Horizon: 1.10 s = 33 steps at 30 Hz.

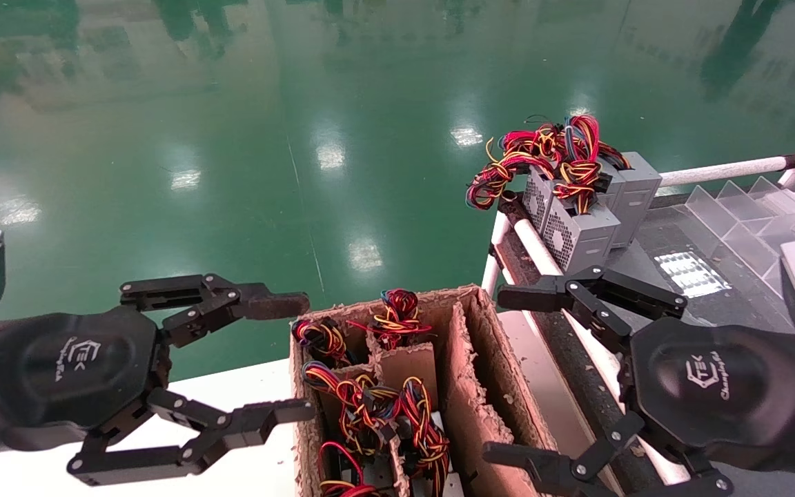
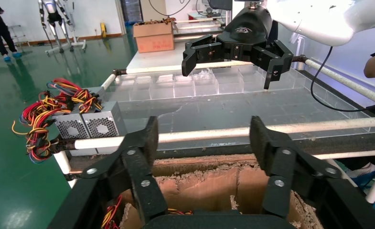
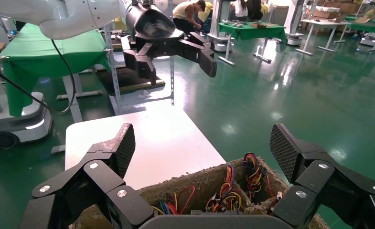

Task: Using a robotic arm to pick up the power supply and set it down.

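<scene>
A glossy green floor [image 1: 232, 138] fills the room, throwing back bright patches of ceiling light. Tables under green cloth [image 3: 252, 31] stand far off, people working at one (faces not discernible) — nearer, a white tabletop [image 3: 147, 138] and a white-railed bench [image 2: 319, 125].

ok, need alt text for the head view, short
Two open black hexagonal pincers, left and right, hover on either side of a torn brown cardboard box holding bundles of red, yellow and black wires. Beyond the right pincer, silver-grey metal power supplies with perforated fan grilles sit on a white-railed rack.
</scene>
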Each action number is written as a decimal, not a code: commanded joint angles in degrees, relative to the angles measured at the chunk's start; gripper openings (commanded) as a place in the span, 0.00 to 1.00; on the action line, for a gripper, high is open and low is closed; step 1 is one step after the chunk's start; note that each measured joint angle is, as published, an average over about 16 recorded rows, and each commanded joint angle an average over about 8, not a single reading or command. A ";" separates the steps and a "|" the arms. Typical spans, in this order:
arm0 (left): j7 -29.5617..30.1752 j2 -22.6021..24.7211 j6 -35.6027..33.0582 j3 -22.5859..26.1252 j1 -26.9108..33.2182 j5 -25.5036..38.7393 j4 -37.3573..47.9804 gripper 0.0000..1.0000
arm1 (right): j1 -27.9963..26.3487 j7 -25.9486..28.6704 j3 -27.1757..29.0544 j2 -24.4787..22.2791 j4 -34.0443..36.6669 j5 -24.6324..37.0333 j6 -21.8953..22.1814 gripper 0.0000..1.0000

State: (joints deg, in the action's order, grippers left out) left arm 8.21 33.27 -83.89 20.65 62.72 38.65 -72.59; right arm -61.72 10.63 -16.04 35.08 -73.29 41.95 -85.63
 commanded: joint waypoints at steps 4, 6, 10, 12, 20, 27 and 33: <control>0.00 0.00 0.00 0.00 0.00 0.00 0.00 0.00 | 0.00 0.00 0.00 0.00 0.00 0.00 0.00 1.00; 0.00 0.00 0.00 0.00 0.00 0.00 0.00 0.00 | 0.00 0.00 0.00 0.00 0.00 0.00 0.00 1.00; 0.00 0.00 0.00 0.00 0.00 0.00 0.00 0.00 | 0.00 0.00 0.00 0.00 0.00 0.00 0.00 1.00; 0.00 0.00 0.00 0.00 0.00 0.00 0.00 0.00 | 0.00 0.00 0.00 0.00 0.00 0.00 0.00 1.00; 0.00 0.00 0.00 0.00 0.00 0.00 0.00 0.00 | 0.00 0.00 0.00 0.00 0.00 0.00 0.00 1.00; 0.00 0.00 0.00 0.00 0.00 0.00 0.00 0.18 | 0.00 0.00 0.00 0.00 0.00 0.00 0.00 1.00; 0.00 0.00 0.00 0.00 0.00 0.00 0.00 0.93 | 0.00 0.00 0.00 0.00 0.00 0.00 0.00 1.00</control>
State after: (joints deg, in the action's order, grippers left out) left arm 8.21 33.27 -83.89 20.65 62.72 38.65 -72.59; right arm -61.72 10.63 -16.04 35.08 -73.29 41.95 -85.63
